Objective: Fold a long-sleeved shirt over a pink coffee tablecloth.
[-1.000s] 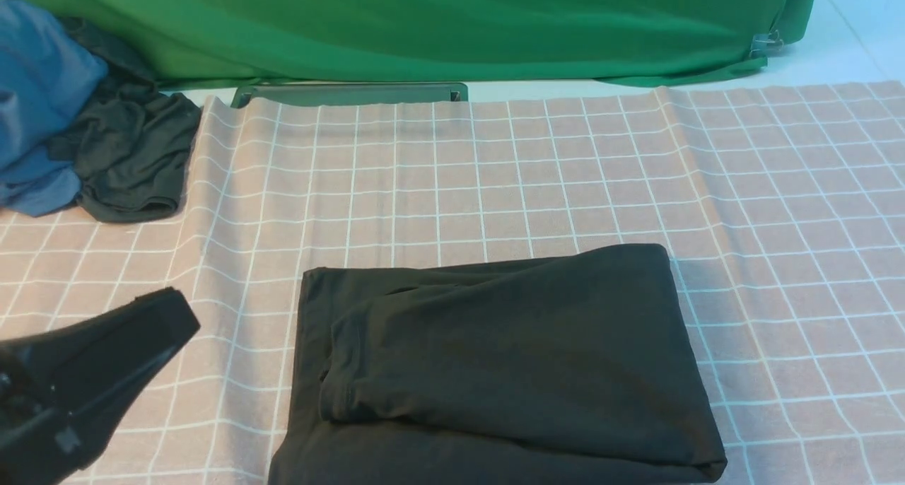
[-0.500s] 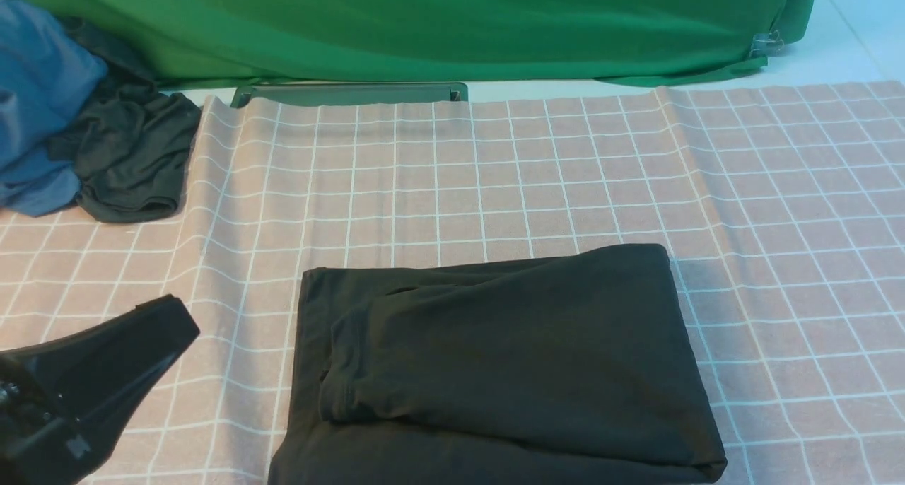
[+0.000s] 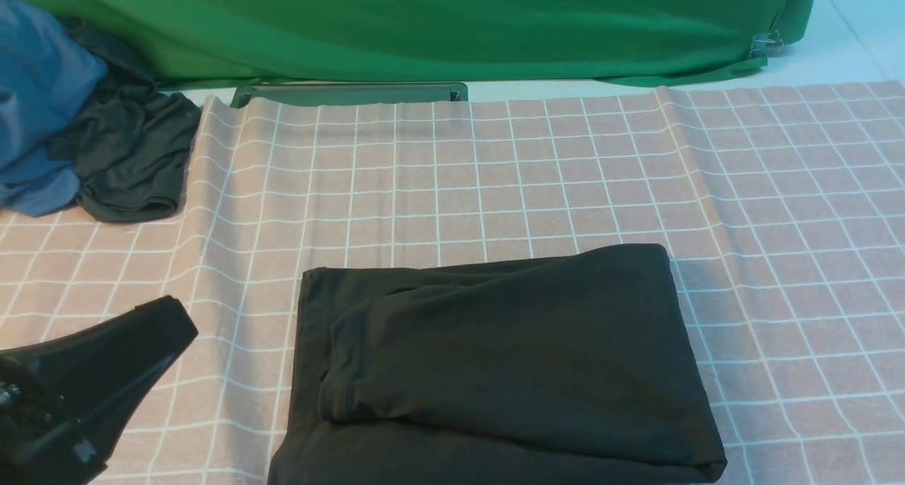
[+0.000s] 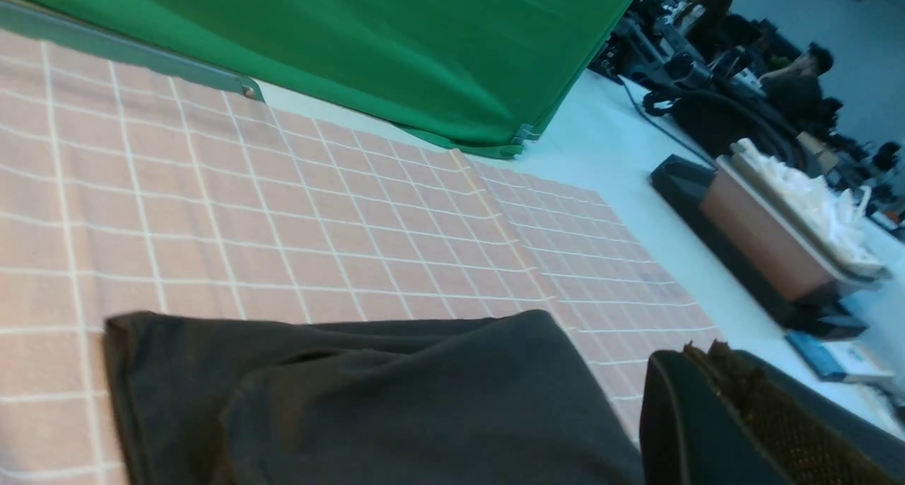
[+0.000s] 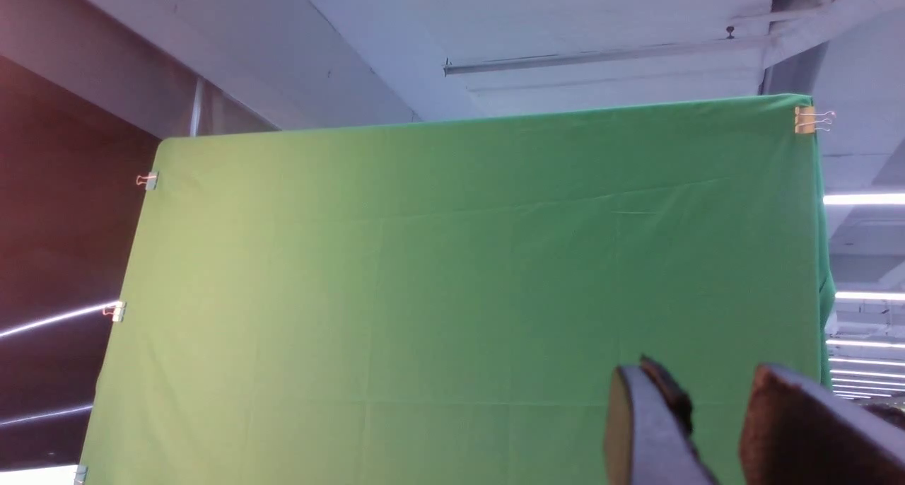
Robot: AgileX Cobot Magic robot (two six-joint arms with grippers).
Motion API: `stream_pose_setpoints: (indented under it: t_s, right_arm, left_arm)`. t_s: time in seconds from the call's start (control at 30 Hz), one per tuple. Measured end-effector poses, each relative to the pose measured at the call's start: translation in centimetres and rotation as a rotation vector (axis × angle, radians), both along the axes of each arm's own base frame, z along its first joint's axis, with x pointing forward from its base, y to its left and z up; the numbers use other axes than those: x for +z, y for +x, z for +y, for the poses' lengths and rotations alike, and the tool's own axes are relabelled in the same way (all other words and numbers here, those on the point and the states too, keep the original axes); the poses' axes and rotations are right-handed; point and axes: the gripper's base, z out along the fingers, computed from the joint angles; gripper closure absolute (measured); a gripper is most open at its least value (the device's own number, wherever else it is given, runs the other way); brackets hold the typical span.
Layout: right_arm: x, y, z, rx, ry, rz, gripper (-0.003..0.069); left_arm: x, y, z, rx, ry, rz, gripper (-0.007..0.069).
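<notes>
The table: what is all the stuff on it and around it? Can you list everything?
long-sleeved shirt: one, black, folded, near middle of the cloth
pink coffee tablecloth: one, pink-brown with white grid, spread across the table
dark garment: one, grey-green, crumpled, far left
blue garment: one, blue, far left beside it
green cloth: one, bright green, hanging at the back
left hand: one, black, shut, left of the shirt
right hand: one, open, empty, raised facing the green cloth
</notes>
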Motion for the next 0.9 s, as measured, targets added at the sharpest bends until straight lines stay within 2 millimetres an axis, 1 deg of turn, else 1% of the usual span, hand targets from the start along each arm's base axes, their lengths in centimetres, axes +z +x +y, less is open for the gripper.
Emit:
stream_pose_setpoints:
  t_s: [0.23, 0.33, 0.5, 0.53, 0.6, 0.63, 0.73, 0.9]
  right_arm:
    - [0.0, 0.0, 0.0, 0.000, 0.000, 0.000, 0.0405]
    - [0.0, 0.0, 0.0, 0.000, 0.000, 0.000, 0.0405]
    - [0.0, 0.0, 0.0, 0.000, 0.000, 0.000, 0.0405]
    - [0.0, 0.0, 0.0, 0.000, 0.000, 0.000, 0.0405]
    - [0.0, 0.0, 0.0, 0.000, 0.000, 0.000, 0.0405]
    - [0.0, 0.0, 0.0, 0.000, 0.000, 0.000, 0.0405]
    - [0.0, 0.0, 0.0, 0.000, 0.000, 0.000, 0.0405]
    - [0.0, 0.0, 0.0, 0.000, 0.000, -0.001, 0.0405]
  left_arm:
    - [0.2, 0.0, 0.4, 0.029, 0.094, -0.084, 0.0611]
    - [-0.2, -0.5, 1.2, 0.099, 0.106, -0.122, 0.0611]
    - [-3.2, -1.4, 2.6, 0.268, 0.103, -0.146, 0.0611]
    - [-4.5, -1.5, 3.0, 0.319, 0.107, -0.141, 0.0611]
    - [-6.4, -1.5, 3.4, 0.387, 0.117, -0.130, 0.0611]
    - [-6.9, -1.6, 3.5, 0.405, 0.121, -0.127, 0.0611]
    - [-9.7, -1.5, 3.9, 0.468, 0.148, -0.081, 0.0611]
    - [-10.8, -1.6, 3.9, 0.461, 0.214, -0.013, 0.0611]
